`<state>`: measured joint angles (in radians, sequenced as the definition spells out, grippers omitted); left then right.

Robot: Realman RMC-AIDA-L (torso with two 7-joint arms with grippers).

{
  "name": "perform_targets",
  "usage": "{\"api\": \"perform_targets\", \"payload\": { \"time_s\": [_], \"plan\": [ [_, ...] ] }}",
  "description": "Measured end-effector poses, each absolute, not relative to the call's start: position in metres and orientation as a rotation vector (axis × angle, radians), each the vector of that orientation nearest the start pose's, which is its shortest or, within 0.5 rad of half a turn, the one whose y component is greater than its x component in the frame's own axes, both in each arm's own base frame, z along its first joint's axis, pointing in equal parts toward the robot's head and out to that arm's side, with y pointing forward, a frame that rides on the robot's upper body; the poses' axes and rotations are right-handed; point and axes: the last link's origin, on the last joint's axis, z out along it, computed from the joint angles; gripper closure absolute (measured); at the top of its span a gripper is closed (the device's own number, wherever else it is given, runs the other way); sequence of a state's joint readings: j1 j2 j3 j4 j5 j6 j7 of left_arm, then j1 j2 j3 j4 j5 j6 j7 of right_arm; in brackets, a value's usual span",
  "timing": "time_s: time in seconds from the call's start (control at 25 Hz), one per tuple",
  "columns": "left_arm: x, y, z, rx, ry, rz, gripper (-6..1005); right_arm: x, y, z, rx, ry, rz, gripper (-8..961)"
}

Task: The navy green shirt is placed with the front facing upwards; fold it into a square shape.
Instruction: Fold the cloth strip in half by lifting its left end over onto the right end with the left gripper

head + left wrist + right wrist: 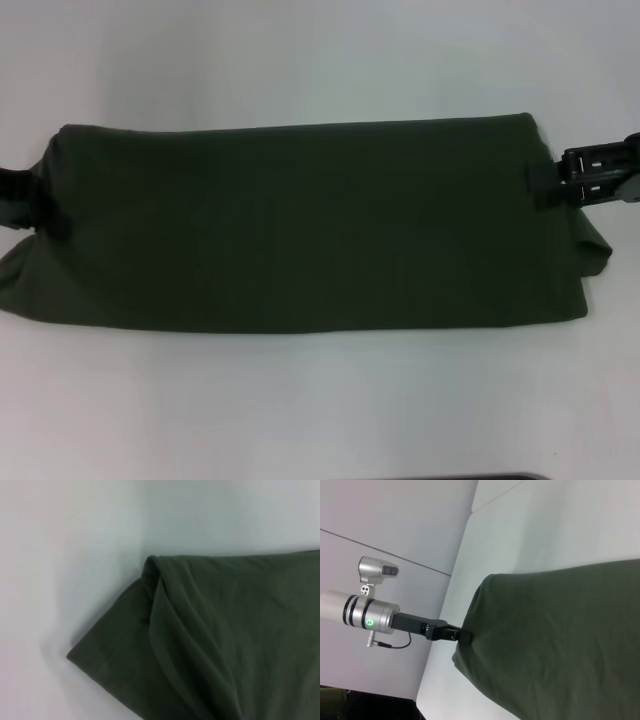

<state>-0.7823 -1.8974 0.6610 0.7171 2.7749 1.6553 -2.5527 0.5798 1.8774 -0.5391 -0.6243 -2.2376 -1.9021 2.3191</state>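
folded navy green shirt (pixel 300 230), left end effector (pixel 462 634) at edge

I see a plain white table (pixel 300 60) carrying the navy green shirt (pixel 300 230), which lies directly on it as a long folded band, plain side up, running across from my left to my right.

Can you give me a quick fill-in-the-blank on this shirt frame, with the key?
1. The olive-green shirt lies folded into a long ____ on the white table.
2. The left tool sits at the shirt's ____ end in the head view.
3. The right tool sits at the shirt's ____ end.
4. The shirt's visible surface shows ____ lettering.

Missing words: band; left; right; no
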Motion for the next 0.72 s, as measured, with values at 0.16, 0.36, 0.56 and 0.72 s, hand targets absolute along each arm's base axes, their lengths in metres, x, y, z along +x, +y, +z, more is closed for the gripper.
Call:
{"api": "perform_targets", "payload": {
  "time_s": [0.16,0.36,0.56,0.72],
  "plan": [
    [-0.295,0.365,0.085,-2.181,-1.848,0.296,883,0.283,0.312,0.079,-2.523,1.958,0.586,99],
    [-0.303,0.362,0.097,-2.136,-1.866,0.279,878,0.282,0.313,0.079,-2.525,1.955,0.588,101],
    [-0.308,0.36,0.103,-2.107,-1.871,0.285,874,0.283,0.313,0.08,-2.518,1.956,0.599,101],
    [-0.313,0.358,0.108,-2.066,-1.877,0.296,870,0.284,0.313,0.081,-2.51,1.957,0.605,101]
  ]
}}
